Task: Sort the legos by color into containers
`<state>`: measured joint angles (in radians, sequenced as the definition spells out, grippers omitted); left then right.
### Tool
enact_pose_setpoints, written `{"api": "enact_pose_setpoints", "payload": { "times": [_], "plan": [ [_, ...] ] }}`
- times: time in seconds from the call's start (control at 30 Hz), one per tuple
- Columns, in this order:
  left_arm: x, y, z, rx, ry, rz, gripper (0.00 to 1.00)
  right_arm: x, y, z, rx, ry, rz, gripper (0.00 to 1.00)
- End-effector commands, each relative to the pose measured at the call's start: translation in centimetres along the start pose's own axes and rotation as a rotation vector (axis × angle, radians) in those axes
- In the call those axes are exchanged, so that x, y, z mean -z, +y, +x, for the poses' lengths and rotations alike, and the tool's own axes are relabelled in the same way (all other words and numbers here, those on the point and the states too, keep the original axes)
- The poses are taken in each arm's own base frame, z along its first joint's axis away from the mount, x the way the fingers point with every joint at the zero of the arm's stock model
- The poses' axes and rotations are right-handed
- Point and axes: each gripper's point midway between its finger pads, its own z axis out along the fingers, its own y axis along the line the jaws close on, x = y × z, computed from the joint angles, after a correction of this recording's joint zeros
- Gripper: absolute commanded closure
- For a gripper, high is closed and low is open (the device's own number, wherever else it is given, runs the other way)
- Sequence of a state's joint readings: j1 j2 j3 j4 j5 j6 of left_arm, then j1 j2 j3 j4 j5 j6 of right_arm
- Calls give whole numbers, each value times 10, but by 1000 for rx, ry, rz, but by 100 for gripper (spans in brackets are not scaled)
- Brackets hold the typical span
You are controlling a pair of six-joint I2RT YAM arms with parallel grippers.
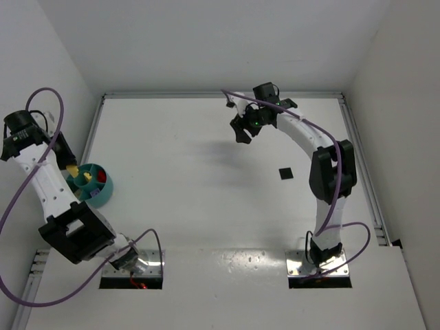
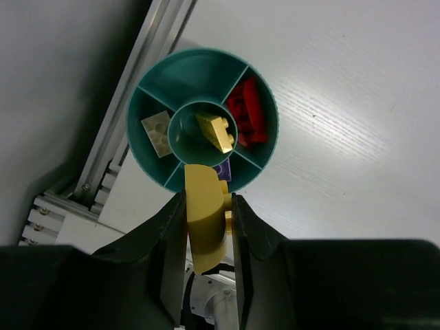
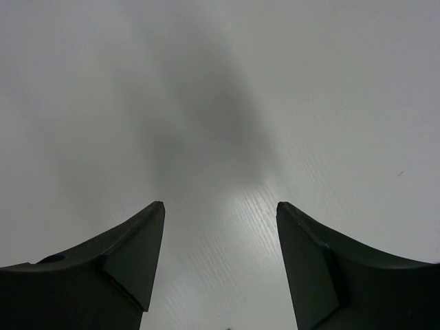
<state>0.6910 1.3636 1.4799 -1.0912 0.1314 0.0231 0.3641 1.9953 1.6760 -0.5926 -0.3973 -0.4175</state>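
Observation:
The teal divided bowl (image 2: 194,74) lies under my left gripper (image 2: 206,206), which is shut on a yellow lego (image 2: 205,223) just above the bowl's near rim. Red legos (image 2: 247,113) fill the right compartment. A pale cream brick (image 2: 157,133) sits in the left one and a yellow brick (image 2: 216,130) in the centre cup. A purple piece (image 2: 221,170) shows partly behind the held lego. From above, the bowl (image 1: 103,198) sits at the table's left edge with the left gripper (image 1: 69,163) over it. My right gripper (image 1: 240,130) hangs open and holds nothing at the far middle; its wrist view shows the right gripper (image 3: 220,206) over bare table.
A small black square (image 1: 286,172) lies on the white table right of centre. A metal rail (image 2: 130,103) runs along the table's left edge beside the bowl. White walls close in the table on three sides.

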Motion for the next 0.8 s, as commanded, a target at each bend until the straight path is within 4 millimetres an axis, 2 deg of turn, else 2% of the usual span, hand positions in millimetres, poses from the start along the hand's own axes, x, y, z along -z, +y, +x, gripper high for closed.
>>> {"api": "enact_pose_setpoints", "payload": {
  "times": [0.0, 0.13, 0.37, 0.4, 0.43, 0.5, 0.77],
  "plan": [
    [-11, 9, 10, 35, 42, -23, 84, 5, -2, -12, 13, -19, -4, 33],
    [-29, 8, 17, 61, 76, 28, 84, 6, -3, -15, 8, -26, 0, 33],
    [-43, 8, 8, 79, 55, 37, 84, 4, -1, -19, -10, -31, 7, 33],
    [-47, 6, 9, 82, 67, 52, 84, 2, 0, -14, -15, -21, 1, 33],
    [-51, 7, 8, 91, 68, 52, 84, 6, 0, -19, -16, -35, 10, 33],
    [-54, 5, 7, 93, 75, 67, 83, 4, 0, -14, -21, -23, 13, 33],
    [-65, 7, 1, 92, 71, 66, 83, 8, -2, -16, -17, -24, 26, 33]
  ]
}}
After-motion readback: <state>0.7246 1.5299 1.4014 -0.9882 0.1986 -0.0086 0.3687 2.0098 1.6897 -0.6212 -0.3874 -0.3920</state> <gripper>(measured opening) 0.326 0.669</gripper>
